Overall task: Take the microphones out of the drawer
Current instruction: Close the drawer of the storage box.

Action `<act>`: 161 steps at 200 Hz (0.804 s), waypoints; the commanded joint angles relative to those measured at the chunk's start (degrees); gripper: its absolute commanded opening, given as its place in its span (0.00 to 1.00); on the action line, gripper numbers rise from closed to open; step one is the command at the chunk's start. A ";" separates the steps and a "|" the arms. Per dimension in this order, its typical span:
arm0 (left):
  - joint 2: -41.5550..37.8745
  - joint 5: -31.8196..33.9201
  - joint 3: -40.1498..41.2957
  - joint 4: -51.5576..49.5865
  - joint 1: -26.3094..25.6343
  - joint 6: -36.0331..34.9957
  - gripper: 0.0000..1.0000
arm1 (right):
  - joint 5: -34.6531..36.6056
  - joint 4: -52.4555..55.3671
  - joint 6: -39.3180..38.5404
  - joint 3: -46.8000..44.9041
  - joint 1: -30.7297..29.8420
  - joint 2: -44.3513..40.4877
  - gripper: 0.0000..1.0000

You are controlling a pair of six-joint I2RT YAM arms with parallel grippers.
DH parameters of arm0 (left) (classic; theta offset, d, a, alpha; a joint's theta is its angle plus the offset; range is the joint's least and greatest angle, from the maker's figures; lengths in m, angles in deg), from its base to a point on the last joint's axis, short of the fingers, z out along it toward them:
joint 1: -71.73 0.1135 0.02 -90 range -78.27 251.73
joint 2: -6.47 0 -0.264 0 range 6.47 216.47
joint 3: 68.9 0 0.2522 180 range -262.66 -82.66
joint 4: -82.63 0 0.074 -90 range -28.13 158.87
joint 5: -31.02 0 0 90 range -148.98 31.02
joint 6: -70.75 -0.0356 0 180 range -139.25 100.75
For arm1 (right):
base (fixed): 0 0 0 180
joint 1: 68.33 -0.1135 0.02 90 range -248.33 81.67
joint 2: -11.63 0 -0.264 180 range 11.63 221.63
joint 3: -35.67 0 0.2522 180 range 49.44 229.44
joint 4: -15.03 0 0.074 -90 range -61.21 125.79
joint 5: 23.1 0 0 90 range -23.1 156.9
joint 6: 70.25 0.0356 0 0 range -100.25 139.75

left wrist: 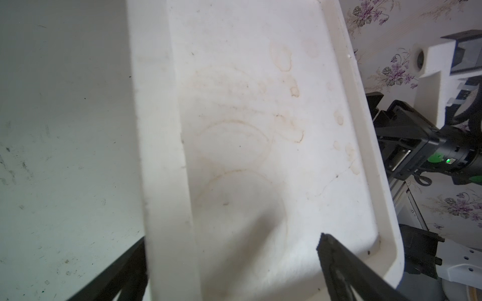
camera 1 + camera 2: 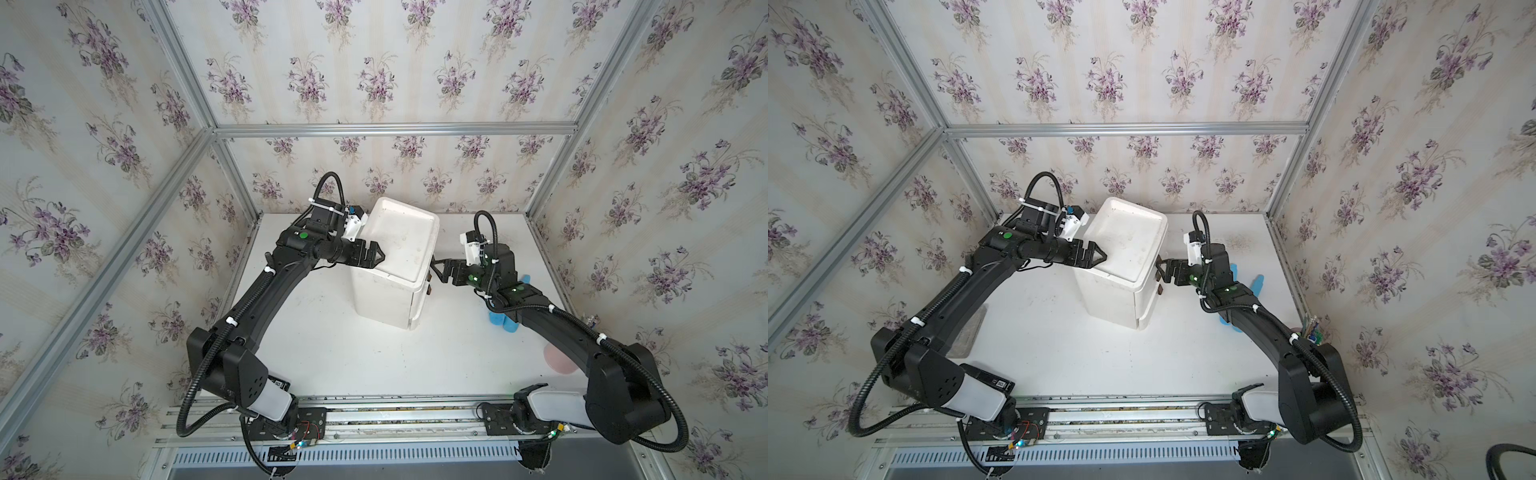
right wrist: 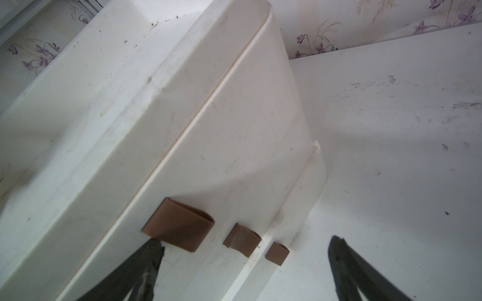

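A white drawer cabinet (image 2: 399, 249) (image 2: 1125, 245) stands upright at the back middle of the table. All its drawer fronts look pushed in; the lowest one (image 3: 300, 198) stands slightly proud. The microphone is hidden. My left gripper (image 2: 380, 255) (image 1: 232, 239) is open and straddles the cabinet's top rim (image 1: 161, 156), one finger outside the wall and one over the stained top. My right gripper (image 2: 434, 270) (image 3: 246, 241) is open, facing the drawer fronts. One of its fingertips (image 3: 155, 247) sits just under the top brown handle (image 3: 180, 224). Two smaller brown handles (image 3: 242, 241) lie between the fingers.
Blue cylinders (image 2: 505, 322) (image 2: 1258, 284) lie on the table (image 2: 332, 353) under my right arm, and a pink object (image 2: 555, 359) sits near the right front. A grey tray (image 2: 967, 332) lies under my left arm. Aluminium frame posts and wallpapered walls enclose the table.
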State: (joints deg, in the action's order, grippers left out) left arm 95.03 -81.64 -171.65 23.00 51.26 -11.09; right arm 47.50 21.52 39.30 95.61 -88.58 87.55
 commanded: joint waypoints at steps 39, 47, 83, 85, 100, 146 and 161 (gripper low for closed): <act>-0.92 -1.09 0.86 1.09 -0.25 0.45 0.99 | -1.94 -4.66 1.98 1.03 -1.63 3.10 0.97; -1.01 -0.82 1.05 1.09 -0.27 0.49 0.99 | -1.68 -4.61 1.98 1.11 -1.62 3.02 0.97; -1.01 -0.72 1.10 1.18 -0.30 0.46 0.99 | 0.92 -2.48 0.93 0.09 -1.10 1.28 1.00; -1.01 -0.72 1.06 1.17 -0.28 0.45 0.99 | 0.87 -2.42 0.99 -0.07 -0.95 1.15 1.00; -0.95 -0.63 1.15 1.13 -0.34 0.46 0.99 | -1.95 -3.92 2.77 -1.98 1.17 0.49 1.00; -0.66 0.56 1.16 1.17 -0.29 -0.08 0.99 | -13.48 -13.26 9.10 -8.81 8.48 -0.58 0.99; -0.58 1.67 0.94 1.13 -0.34 -0.34 0.99 | -14.22 -11.98 7.77 -8.56 8.71 -0.55 1.00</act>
State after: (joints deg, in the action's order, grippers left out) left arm 94.31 -79.76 -170.56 23.33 51.08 -11.02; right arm 37.97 13.30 46.36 86.91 -80.41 87.42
